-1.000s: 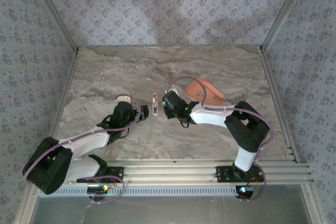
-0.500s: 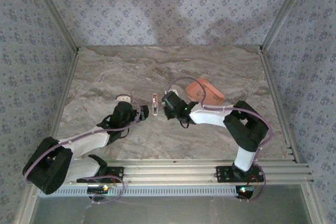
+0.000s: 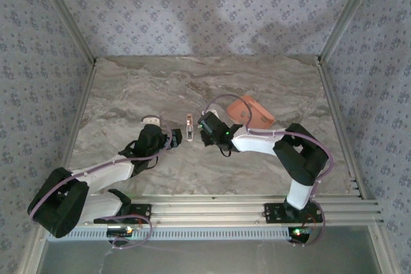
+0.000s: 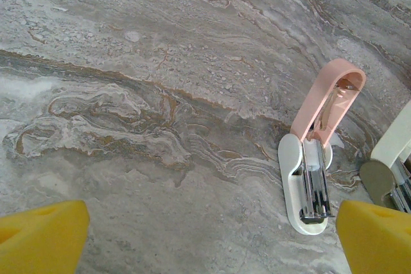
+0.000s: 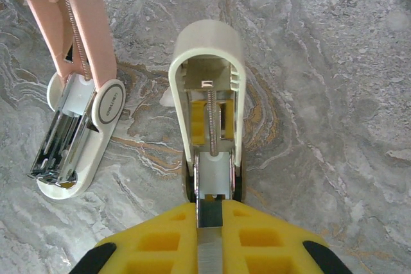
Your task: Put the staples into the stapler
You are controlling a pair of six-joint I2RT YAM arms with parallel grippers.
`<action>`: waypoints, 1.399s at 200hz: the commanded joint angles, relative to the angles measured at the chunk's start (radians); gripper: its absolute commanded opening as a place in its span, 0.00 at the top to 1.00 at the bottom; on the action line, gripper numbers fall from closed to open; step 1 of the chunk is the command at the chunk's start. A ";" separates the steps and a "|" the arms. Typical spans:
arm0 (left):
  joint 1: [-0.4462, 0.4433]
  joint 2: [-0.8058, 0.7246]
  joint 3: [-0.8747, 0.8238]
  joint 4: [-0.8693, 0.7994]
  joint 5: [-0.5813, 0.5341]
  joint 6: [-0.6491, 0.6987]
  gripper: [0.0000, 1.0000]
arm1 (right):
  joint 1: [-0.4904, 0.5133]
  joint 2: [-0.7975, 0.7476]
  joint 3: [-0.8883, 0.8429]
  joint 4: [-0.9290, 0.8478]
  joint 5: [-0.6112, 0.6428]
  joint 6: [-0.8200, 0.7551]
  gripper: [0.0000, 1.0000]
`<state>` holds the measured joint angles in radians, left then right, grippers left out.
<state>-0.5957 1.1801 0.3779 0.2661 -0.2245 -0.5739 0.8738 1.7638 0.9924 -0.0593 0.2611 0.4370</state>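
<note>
A thin grey metal strip [image 5: 209, 251] is pinched between the yellow foam pads [image 5: 160, 242] of my right gripper [image 5: 209, 219], which is clamped tight on it. Whether it is a row of staples or part of a stapler's rail I cannot tell. Its front end runs into the open channel of a cream-white plastic stapler [image 5: 207, 40], whose lid is swung up with the spring exposed.

In my right wrist view a pink stapler [image 5: 76, 91] on a white base lies just to the left. It is also hinged open, its steel magazine bare, and a gap of marble shows between the two.

My left wrist view takes the pink stapler [image 4: 313, 165] from its front end and catches a cream edge of the other one [image 4: 395, 139] at the right border. My left gripper [image 4: 209, 239] is spread wide and holds nothing.

From above, the pink stapler [image 3: 189, 126] lies near the middle of the marble-patterned table [image 3: 128, 88], between my two grippers. That view adds a shallow salmon-pink tray [image 3: 257, 115] right of the middle, crossed by my right arm's cable [image 3: 221, 99]. Its contents are too small to make out. A small white piece [image 3: 150, 120], of a kind I cannot tell, lies just beyond my left arm.
</note>
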 commanded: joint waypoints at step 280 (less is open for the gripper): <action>0.002 0.023 0.005 0.162 0.232 0.073 0.05 | 0.001 -0.155 -0.078 -0.028 0.058 0.105 0.88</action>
<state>-0.5957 1.1824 0.3771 0.3271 -0.1310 -0.5491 0.8768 1.6794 0.9382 -0.0944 0.2928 0.5385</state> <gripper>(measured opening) 0.960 0.122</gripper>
